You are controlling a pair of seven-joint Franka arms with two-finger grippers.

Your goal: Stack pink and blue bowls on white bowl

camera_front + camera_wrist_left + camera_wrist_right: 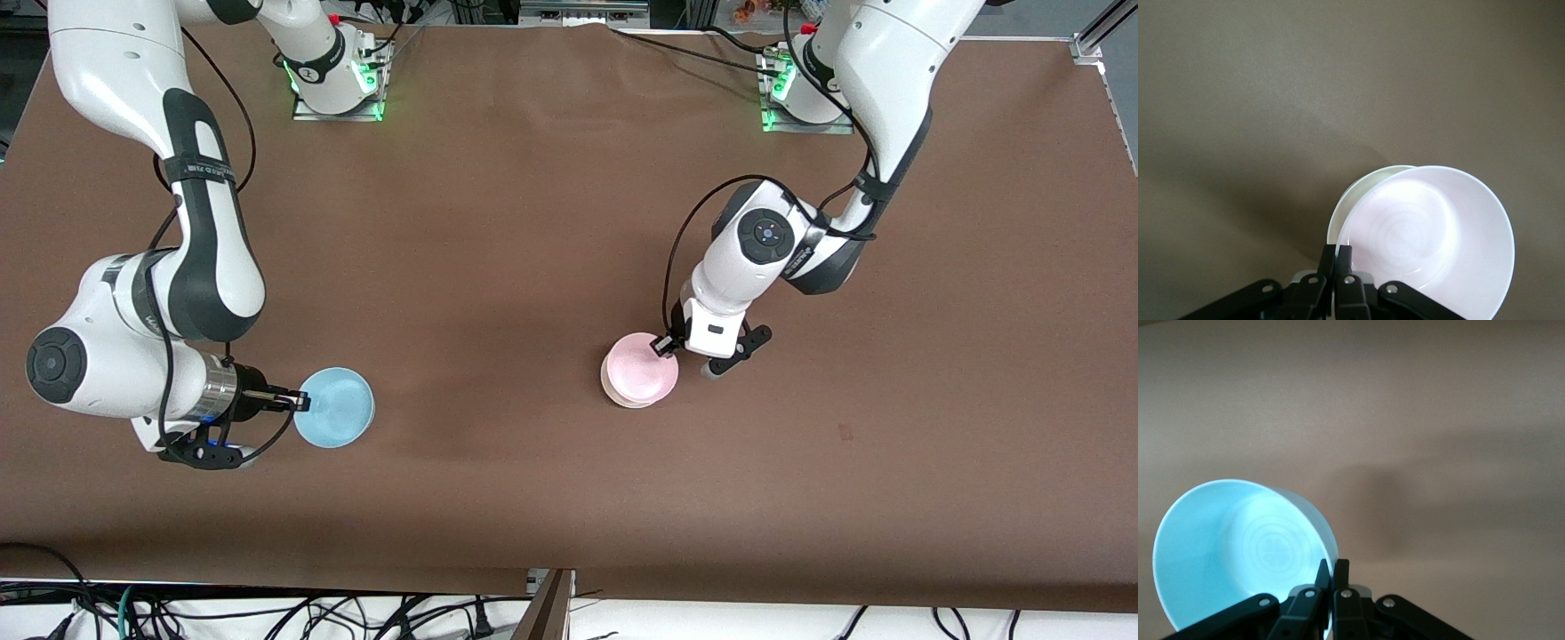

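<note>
Fingers: left gripper (665, 345) pinches pink bowl (640, 368) at its 2 o'clock rim, over white bowl (1355, 200); right gripper (300, 403) clamps blue bowl (335, 406) above counter (533, 222). Risk: off-centre release leaves pink tilted.

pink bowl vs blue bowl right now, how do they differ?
1. Colour: the pink bowl is pale pink, the blue bowl light sky blue.
2. Support: the pink bowl is held over the white bowl; the blue bowl has nothing under it but the table.
3. Place: pink is mid-table, pinched by the left gripper; blue is at the right arm's end, pinched by the right gripper.

Shared: same size and shape, each gripped at the rim.
</note>
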